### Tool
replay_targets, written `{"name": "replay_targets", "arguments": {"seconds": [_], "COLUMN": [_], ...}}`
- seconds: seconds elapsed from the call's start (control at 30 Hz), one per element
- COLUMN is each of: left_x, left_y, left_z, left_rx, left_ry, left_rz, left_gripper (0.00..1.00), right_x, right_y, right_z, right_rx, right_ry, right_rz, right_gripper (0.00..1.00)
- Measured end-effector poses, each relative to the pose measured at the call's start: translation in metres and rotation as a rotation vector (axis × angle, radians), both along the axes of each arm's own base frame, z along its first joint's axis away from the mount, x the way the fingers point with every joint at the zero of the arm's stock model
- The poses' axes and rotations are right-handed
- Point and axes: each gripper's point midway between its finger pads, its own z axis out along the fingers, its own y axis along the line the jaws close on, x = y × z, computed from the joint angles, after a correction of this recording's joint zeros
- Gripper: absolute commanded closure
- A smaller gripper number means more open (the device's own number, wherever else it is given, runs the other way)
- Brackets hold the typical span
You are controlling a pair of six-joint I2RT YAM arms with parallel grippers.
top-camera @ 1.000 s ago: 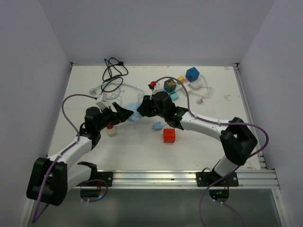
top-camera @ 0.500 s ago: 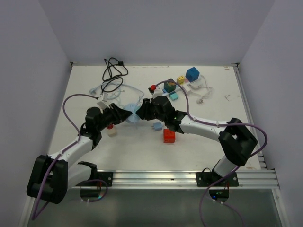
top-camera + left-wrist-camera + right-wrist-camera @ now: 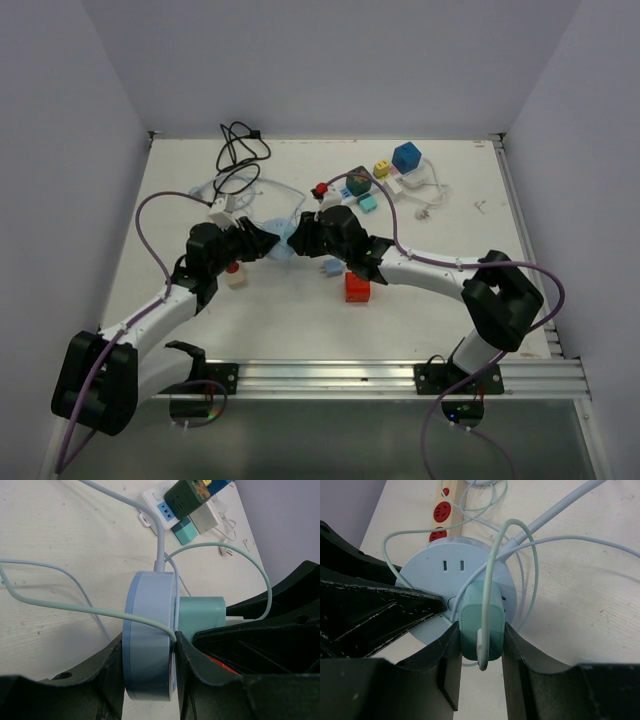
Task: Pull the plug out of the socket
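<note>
Top external view first: the table (image 3: 430,325) fills the middle of the frame, and I have both arms reaching in to meet just left of its centre, the left arm (image 3: 160,310) coming from the lower left and the right arm (image 3: 430,265) from the lower right. Their wrists sit nose to nose, with the pale-blue socket showing between them from up here.

On the left wrist camera the round pale-blue socket (image 3: 149,645) stands on edge in the lower middle of the frame. The left gripper (image 3: 150,642) is pinching it across its thickness, one finger against each flat face.

The mint-green plug (image 3: 202,612) is seated in the face that points to the right of that frame, and its long axis runs square out from the disc, straight toward the other arm. On the right wrist camera the right gripper (image 3: 480,630) is pressed in on the plug's two sides, at lower centre.

So the right arm is the one to pull, and I judge it should draw straight back along that axis while the left braces the disc.

The thin green cable (image 3: 250,570) loops over the disc's rim and could snag.
</note>
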Motion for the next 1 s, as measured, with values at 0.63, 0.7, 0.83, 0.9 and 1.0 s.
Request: {"name": "replay_targets", "arguments": {"seconds": [0.63, 0.7, 0.83, 0.9, 1.0], "left_x": [0.002, 0.004, 0.013, 0.021, 0.037], "left_y": [0.066, 0.065, 0.064, 0.062, 0.062], "left_z": [-0.04, -0.041, -0.05, -0.053, -0.048], "left_rx": [-0.008, -0.008, -0.007, -0.002, 0.003], "left_ry": [0.112, 0.117, 0.149, 0.168, 0.165], "left_rz": [0.192, 0.191, 0.187, 0.185, 0.186], "left_gripper": [1.0, 0.99, 0.65, 0.43, 0.23], "right_x": [0.027, 0.027, 0.034, 0.034, 0.032], "right_y": [-0.032, -0.028, -0.025, -0.027, -0.031], "right_z": [0.045, 0.05, 0.048, 0.033, 0.003], "right_rx": [0.234, 0.202, 0.138, 0.097, 0.025], "right_ry": [-0.022, -0.025, -0.013, 0.014, 0.07], "right_rz": [-0.036, -0.027, -0.029, -0.031, -0.036], "right_gripper": [1.0, 1.0, 1.0, 1.0, 1.0]}}
